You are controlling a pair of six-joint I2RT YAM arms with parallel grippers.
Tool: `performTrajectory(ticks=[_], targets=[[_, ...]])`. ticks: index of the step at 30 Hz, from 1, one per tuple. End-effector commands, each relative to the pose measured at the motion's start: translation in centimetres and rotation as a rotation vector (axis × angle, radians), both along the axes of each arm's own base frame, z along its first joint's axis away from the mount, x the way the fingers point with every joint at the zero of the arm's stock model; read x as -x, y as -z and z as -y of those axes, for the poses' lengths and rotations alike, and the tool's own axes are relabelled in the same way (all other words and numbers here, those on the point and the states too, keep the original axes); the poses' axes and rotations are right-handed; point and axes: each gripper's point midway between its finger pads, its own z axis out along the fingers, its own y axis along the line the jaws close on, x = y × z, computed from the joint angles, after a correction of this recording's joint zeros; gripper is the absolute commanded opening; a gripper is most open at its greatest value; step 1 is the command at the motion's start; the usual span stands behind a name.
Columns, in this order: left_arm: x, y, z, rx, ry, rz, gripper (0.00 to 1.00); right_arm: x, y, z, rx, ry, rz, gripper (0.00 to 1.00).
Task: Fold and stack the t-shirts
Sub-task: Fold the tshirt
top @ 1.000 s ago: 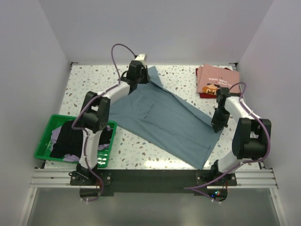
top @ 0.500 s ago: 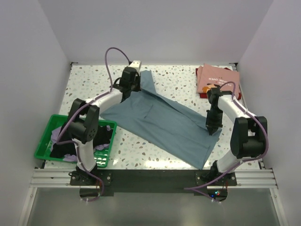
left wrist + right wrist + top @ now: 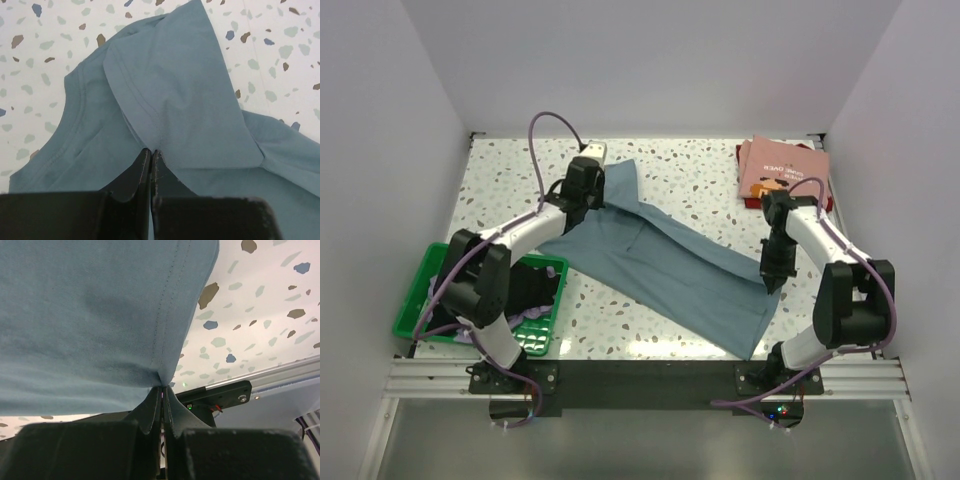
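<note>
The left gripper has its jaws pressed together on a fold of the grey-blue t-shirt, pinching it just where a stitched sleeve seam runs into the body of the shirt; in the wrist view the sleeve flap fans away from the fingertips toward 12 o'clock, lying doubled over the cloth beneath. Seen from above, this gripper sits at about 11 o'clock on the bench, at the far left end of the shirt. The right gripper is likewise clamped shut on the same shirt, nipping a hemmed corner whose double line of stitching rises from the fingertips; the cloth there is lifted off the surface, with the speckled bench and its front rail showing past the edge. From above it stands at about 4 o'clock, at the shirt's right edge. Between the two grips the shirt lies in a long diagonal band from 11 o'clock down toward 5 o'clock, with a crease along its upper side and its lower corner flat near the front edge. At about 2 o'clock, well apart from it, the pink t-shirt lies folded with its printed graphic up, on top of the dark red t-shirt, whose edges peek out. At 8 o'clock the green basket holds the black t-shirt and the lavender t-shirt, partly hidden by the left arm.
</note>
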Motion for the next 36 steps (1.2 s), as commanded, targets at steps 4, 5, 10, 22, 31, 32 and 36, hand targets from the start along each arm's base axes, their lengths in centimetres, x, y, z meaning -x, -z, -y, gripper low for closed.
performTrajectory(ticks=[4,5,10,22,31,32,36], targets=[[2.0,-1.3,-2.0,-0.043,-0.032,0.024,0.0,1.9,0.0,0.1,0.006,0.002,-0.066,0.0],[2.3,-1.1,-2.2,-0.051,-0.037,0.016,0.0,2.1,0.1,-0.1,0.002,0.004,-0.076,0.0],[4.2,0.3,-3.0,-0.062,-0.037,-0.024,0.0,3.0,0.5,0.1,0.035,0.015,-0.146,0.0],[7.4,4.2,-3.5,-0.066,0.0,-0.124,0.02,4.4,1.1,-0.3,0.123,0.0,-0.274,0.0],[7.2,3.8,-2.8,-0.021,-0.025,-0.16,0.57,4.7,0.3,-1.8,0.076,0.049,-0.225,0.43],[6.9,3.4,-2.3,0.001,-0.016,-0.157,0.59,4.3,0.0,-1.9,0.072,0.059,-0.201,0.46],[3.8,0.1,-0.1,0.095,-0.009,-0.104,0.61,0.6,-0.5,-2.3,-0.015,0.155,-0.047,0.5]])
